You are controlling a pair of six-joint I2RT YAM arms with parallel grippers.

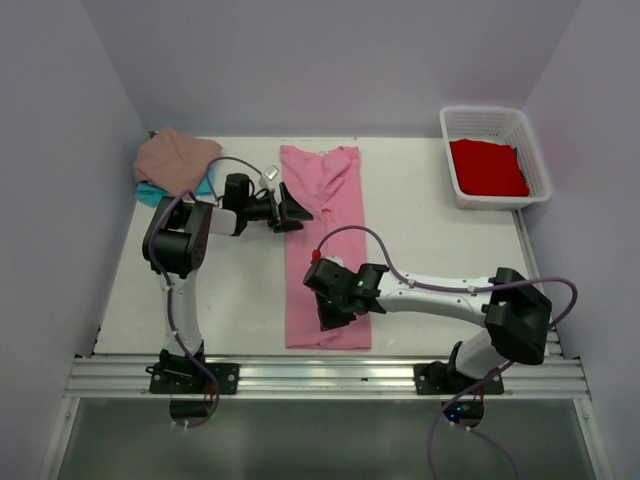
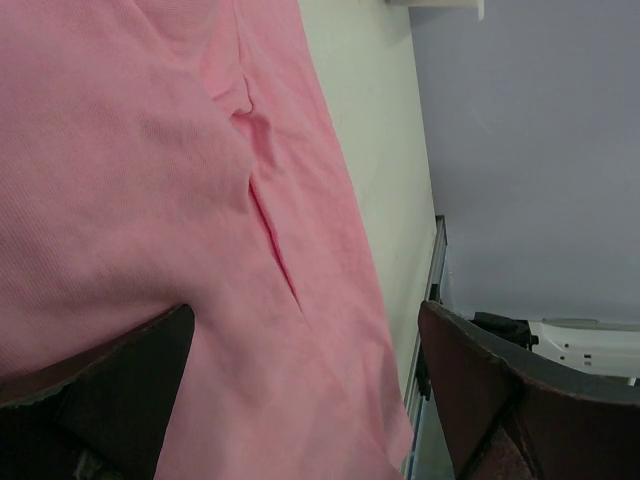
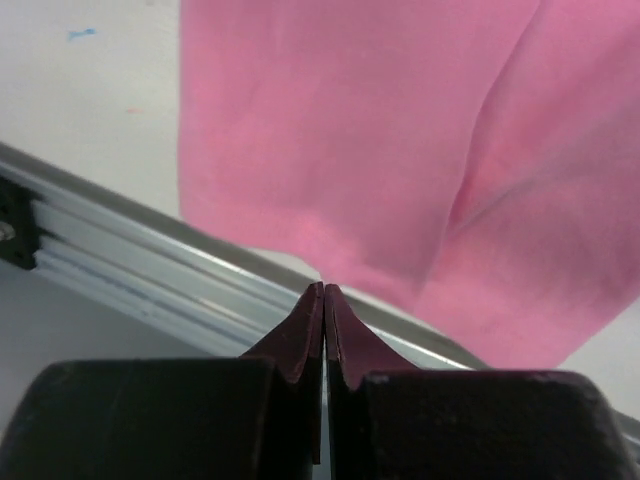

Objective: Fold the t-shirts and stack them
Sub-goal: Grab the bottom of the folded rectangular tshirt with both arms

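The pink shirt (image 1: 325, 240) lies flat in the middle of the table (image 1: 430, 240). It is folded into a long strip running near to far, its near hem just short of the rail (image 1: 320, 375). My right gripper (image 1: 328, 318) hangs over that near end, jaws pressed tight together with nothing between them, the tips just off the hem. My left gripper (image 1: 293, 213) is at the strip's left edge, toward the far end, jaws spread wide and holding nothing, with cloth beneath them. In the far left corner the tan shirt (image 1: 175, 160) is heaped on the teal shirt (image 1: 150, 192). At far right, the red shirt (image 1: 487, 167) lies in the basket (image 1: 495, 115).
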